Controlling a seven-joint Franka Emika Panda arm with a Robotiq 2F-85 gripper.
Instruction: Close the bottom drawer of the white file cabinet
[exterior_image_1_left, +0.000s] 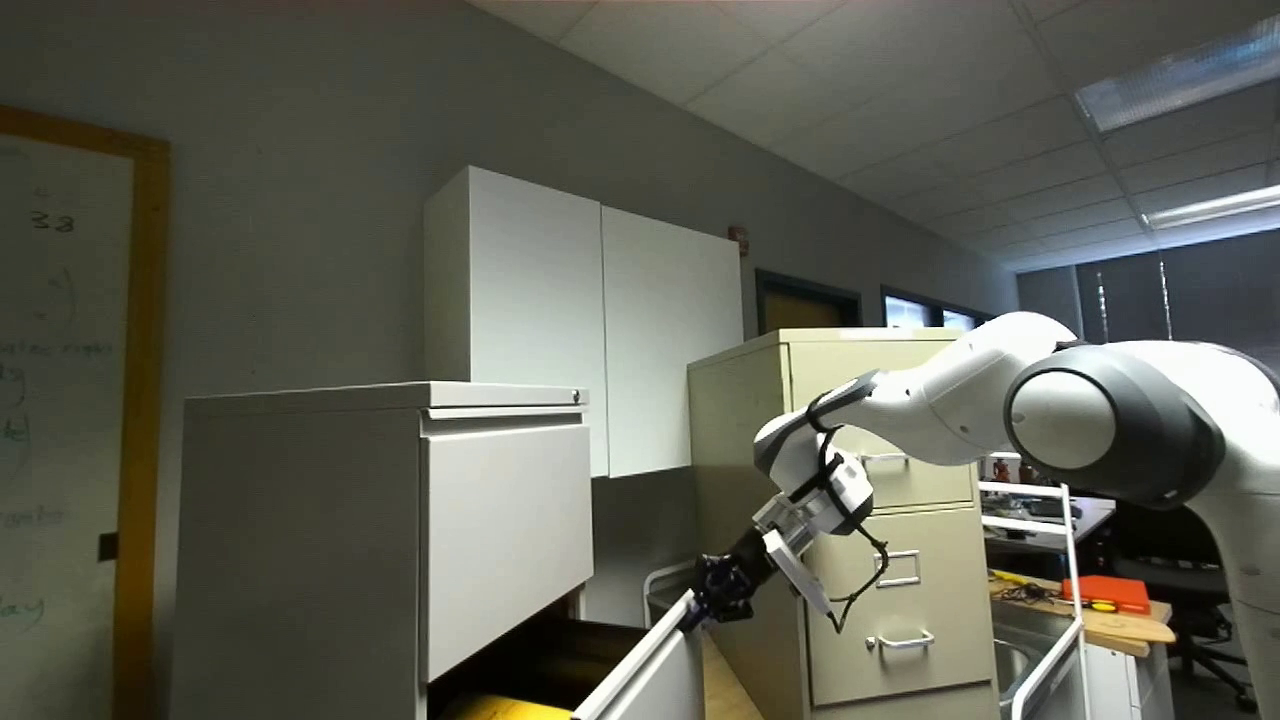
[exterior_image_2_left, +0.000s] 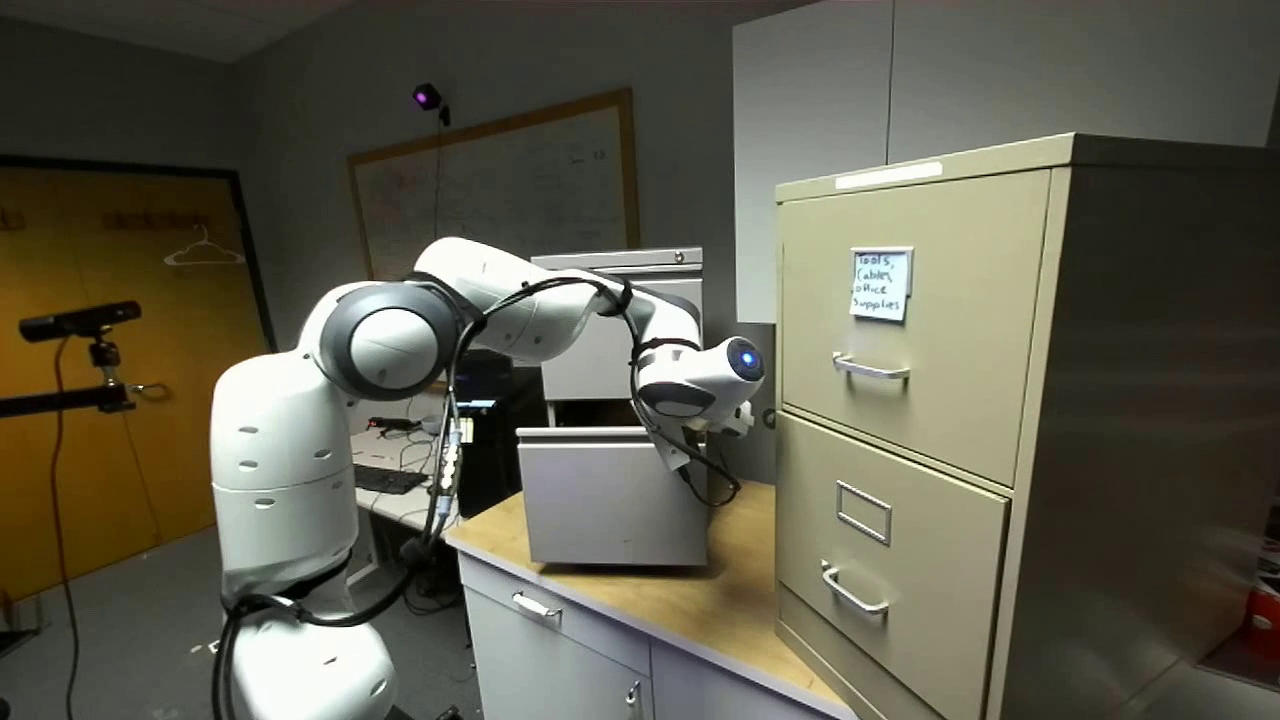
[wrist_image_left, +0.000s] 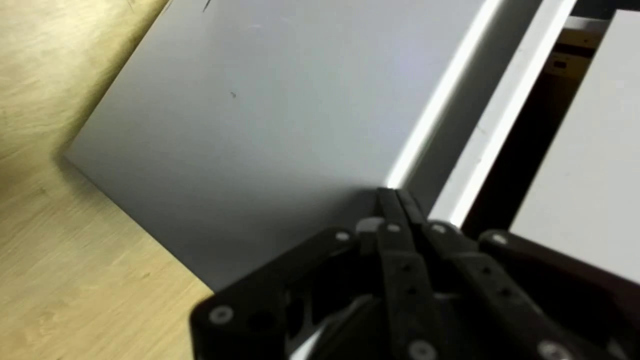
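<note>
The white file cabinet (exterior_image_1_left: 300, 550) stands on a wooden counter; it also shows behind the arm in an exterior view (exterior_image_2_left: 670, 258). Its bottom drawer (exterior_image_1_left: 660, 680) is pulled far out, with a dark gap below the upper drawer front (exterior_image_1_left: 510, 540). The bottom drawer's flat front also shows in an exterior view (exterior_image_2_left: 615, 500) and fills much of the wrist view (wrist_image_left: 250, 125). My gripper (exterior_image_1_left: 695, 610) is at the outer side of the drawer's top edge. In the wrist view the fingers (wrist_image_left: 397, 192) are together with nothing seen between them, their tips at the front's upper lip, seemingly touching.
A beige file cabinet (exterior_image_2_left: 910, 330) with handles stands close beside the drawer and the wrist. The wooden counter (exterior_image_2_left: 600, 600) runs under the drawer. White cupboards (exterior_image_1_left: 670, 340) hang on the wall behind. Something yellow (exterior_image_1_left: 505, 708) lies inside the open drawer.
</note>
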